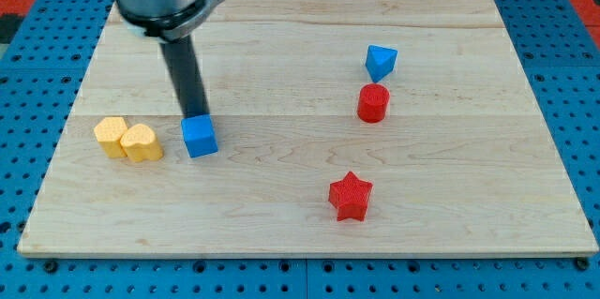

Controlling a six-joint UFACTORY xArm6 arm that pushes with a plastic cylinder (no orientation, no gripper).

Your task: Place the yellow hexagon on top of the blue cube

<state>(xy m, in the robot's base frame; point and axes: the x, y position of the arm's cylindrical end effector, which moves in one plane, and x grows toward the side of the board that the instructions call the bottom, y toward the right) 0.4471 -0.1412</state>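
Nearest the counter's [281, 233] left edge, about midway between its top and bottom edges, sits the yellow hexagon [111, 136]. Touching it on its right side is a second yellow block [142, 142], rounded and lobed, perhaps a heart, though the exact form is hard to make out. Just beside that one, with a narrow gap, stands the blue cube [199, 136], so the three form a short row along the left part of the counter.

My tip [194, 113] comes down at the blue cube's top-facing side, right at its upper edge; whether it touches the cube or stands just behind it I cannot tell. The rod rises from there toward the counter's top left corner, into the grey mount. The arm carries no hand, only this rod, and nothing is held.

Further right, past the counter's middle and nearer the bottom edge, lies a red star [351, 196]. Above it, toward the top right corner, stands a red cylinder [372, 103], and just above that, close by, a blue angular block [381, 60] with slanted faces.
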